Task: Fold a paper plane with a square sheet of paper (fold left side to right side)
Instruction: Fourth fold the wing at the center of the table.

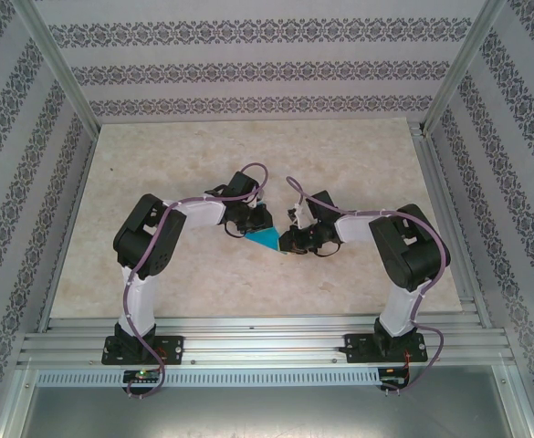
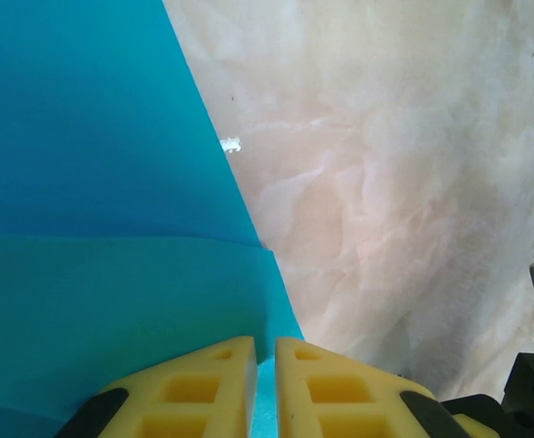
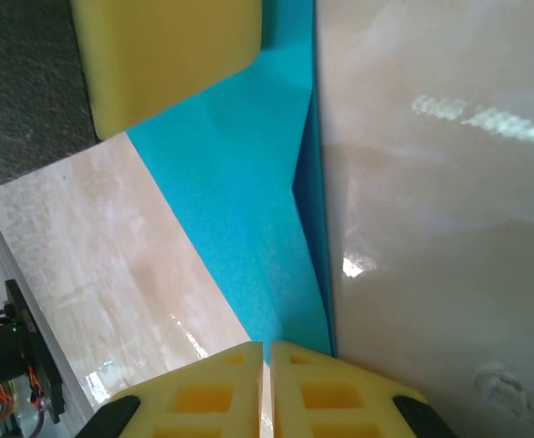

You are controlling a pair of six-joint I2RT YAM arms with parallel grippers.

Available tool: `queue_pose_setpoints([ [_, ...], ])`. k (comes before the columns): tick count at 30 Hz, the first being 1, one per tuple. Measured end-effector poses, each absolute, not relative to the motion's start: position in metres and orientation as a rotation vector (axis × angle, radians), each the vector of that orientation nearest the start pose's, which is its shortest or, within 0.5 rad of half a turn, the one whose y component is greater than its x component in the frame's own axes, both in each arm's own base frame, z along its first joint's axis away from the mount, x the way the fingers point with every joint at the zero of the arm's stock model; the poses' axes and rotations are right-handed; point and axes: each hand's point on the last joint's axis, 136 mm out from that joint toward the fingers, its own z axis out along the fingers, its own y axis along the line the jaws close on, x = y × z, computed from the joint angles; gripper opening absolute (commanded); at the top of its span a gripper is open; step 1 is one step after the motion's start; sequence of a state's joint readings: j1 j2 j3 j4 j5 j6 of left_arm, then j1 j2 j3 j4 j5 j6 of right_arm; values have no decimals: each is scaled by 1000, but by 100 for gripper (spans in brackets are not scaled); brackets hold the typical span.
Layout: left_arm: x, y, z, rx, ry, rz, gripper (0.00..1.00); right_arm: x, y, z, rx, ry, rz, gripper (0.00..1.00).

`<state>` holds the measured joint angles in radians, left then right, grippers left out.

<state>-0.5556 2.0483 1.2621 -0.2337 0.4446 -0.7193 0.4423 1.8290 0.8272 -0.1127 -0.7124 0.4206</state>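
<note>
The square sheet of paper (image 1: 267, 239), bright cyan-blue and folded into a pointed shape with overlapping layers, lies on the table between the two grippers. In the left wrist view the paper (image 2: 93, 182) shows a fold edge across it. My left gripper (image 2: 265, 351) (image 1: 256, 228) is slightly open over its edge, with blue showing in the thin gap. In the right wrist view the paper (image 3: 239, 210) narrows down to my right gripper (image 3: 267, 351) (image 1: 287, 245), which is shut with its tips at the narrow end. I cannot tell whether paper is pinched there. A yellow finger (image 3: 166, 55) of the left gripper rests on the far end.
The pale marbled tabletop (image 1: 248, 155) stretches behind and beside the paper. Patterned walls (image 1: 248, 64) close it in on three sides. A metal rail (image 1: 267, 338) with both arm bases runs along the near edge.
</note>
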Motion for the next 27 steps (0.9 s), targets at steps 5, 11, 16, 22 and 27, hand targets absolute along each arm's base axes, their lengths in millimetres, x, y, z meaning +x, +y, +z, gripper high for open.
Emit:
queue_pose_setpoints([
  [5,365,-302,22,-42,2822,-936,17,277,255,11,-266,2772,1209,7],
  [11,377,-280,22,-87,2823,-912,18,278,255,10,-260,2774,1207,3],
  [16,383,-268,21,-91,2817,-906,18,277,255,10,-258,2776,1211,3],
  [22,393,-247,28,-107,2798,-866,19,278,255,10,-258,2776,1210,1],
  [27,389,-232,72,-100,2697,-875,20,278,255,10,-258,2778,1209,1],
])
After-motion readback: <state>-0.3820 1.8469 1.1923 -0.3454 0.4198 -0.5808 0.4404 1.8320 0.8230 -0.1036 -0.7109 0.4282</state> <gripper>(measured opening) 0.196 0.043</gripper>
